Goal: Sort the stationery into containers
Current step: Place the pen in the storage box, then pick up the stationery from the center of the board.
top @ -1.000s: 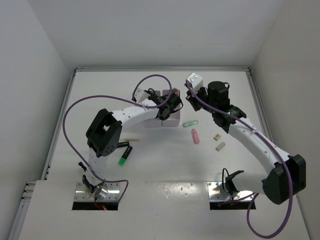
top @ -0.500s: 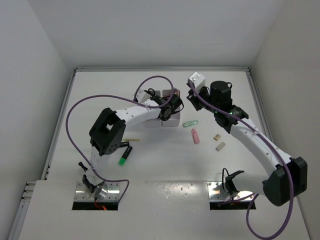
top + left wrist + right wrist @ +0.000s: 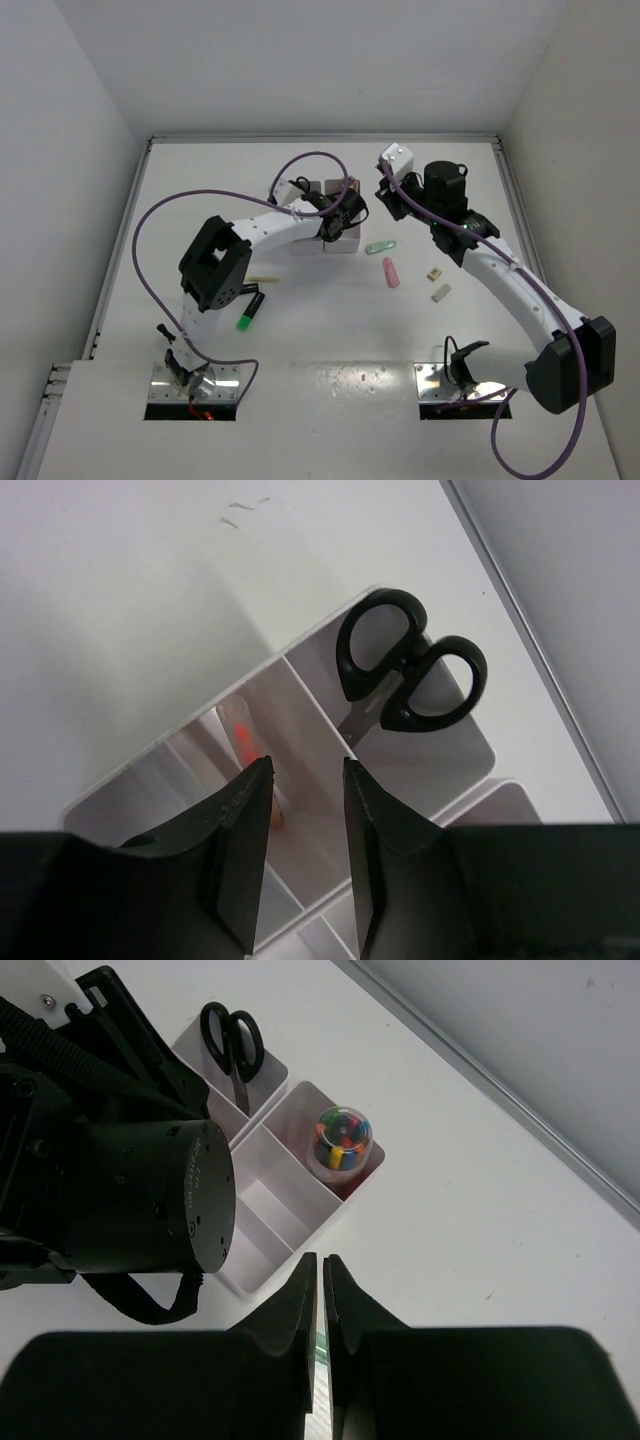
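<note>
Right arm has barely moved over the last second. The left elbow has swung a touch to the right, while the left fingers stay parked over the organiser boxes in the middle of the counter.

From the left wrist view, those fingers are parted by a modest gap with nothing between them. They hang over a compartment where a pink stick leans against the wall. In the very next compartment the scissors stand blades down, black handles up.

Over to the right fingers: pressed nearly together, just a slit (a sliver of green shows in it, and I can't tell what that is). Beyond them the second box has a tube of coloured bits in its end compartment.

Loose on the counter to the right lie the green clip, the pink eraser and two beige blocks. The green highlighter and yellow stick lie by the left arm.
</note>
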Controlling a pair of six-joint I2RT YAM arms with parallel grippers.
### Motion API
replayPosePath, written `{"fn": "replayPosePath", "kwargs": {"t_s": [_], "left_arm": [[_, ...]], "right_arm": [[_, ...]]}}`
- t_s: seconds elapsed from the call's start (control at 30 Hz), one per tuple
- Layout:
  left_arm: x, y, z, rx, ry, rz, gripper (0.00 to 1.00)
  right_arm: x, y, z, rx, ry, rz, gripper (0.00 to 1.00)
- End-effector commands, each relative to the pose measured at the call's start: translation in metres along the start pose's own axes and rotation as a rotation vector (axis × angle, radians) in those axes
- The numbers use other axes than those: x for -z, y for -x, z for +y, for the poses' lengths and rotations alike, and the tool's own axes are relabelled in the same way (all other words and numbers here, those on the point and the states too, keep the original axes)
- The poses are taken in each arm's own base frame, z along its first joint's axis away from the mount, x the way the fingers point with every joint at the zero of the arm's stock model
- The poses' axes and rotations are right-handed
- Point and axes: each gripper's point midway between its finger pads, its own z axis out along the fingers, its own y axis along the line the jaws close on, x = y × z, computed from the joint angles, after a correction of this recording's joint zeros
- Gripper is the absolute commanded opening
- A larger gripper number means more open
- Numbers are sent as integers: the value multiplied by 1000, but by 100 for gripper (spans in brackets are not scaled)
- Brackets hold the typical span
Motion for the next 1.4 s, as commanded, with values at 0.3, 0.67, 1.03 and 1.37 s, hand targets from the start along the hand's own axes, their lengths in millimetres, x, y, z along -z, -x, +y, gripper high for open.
{"fn": "replayPosePath", "kwargs": {"t_s": [0.3,0.67,1.03,1.37], "left_arm": [[84,91,43,-50,-80,121,8],[59,98,160,52,144,377,75],[35,19,137,72,232,570,64],[28,-2,149,51,285,564,57]], "right_arm": [[12,13,-2,-15,-4,-40,83],[6,6,14,-34,92,1,19],[8,3,13,-34,84,6,21],[12,6,10,-29,61,-6,22]]}}
